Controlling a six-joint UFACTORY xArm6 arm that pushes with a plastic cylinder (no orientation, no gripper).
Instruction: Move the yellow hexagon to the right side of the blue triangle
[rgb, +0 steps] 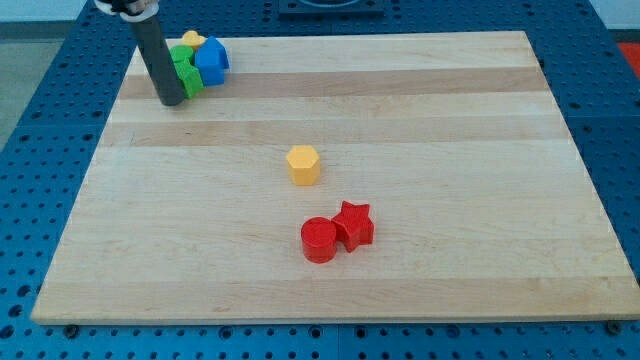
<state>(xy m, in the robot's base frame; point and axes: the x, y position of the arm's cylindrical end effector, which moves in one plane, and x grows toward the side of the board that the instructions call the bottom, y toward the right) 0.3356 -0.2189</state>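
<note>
**Our rod sits by the far cluster; the yellow hexagon waits mid-board**

We find the yellow hexagon (303, 164) standing alone near the middle of the wooden board (450, 120), well apart from everything else. From it, the cluster at the board's top-left corner lies at about ten o'clock. That cluster packs two blue blocks (211, 59), two green blocks (184, 70) and a small yellow block (192, 40) tight together, touching one another. The rear blue one looks more like a triangle than the other, so we take it for the triangle of the task, though its outline is too small and crowded for us to be sure of the shape.

At about five o'clock from the hexagon, near but not touching it, a red cylinder (319, 240) and a red star (353, 223) rest against each other, clear of any likely path.

We have no fingers to open or close and hold nothing: the arm ends in a plain dark rod. My tip (171, 101) rests on the board at about seven o'clock of the nearer green block, just beside it and seemingly brushing it, far from the hexagon.

We judge the push has not begun. The hexagon must travel toward the view's top and end at three o'clock of the rear blue block, so our tip would first have to come round below it.
</note>
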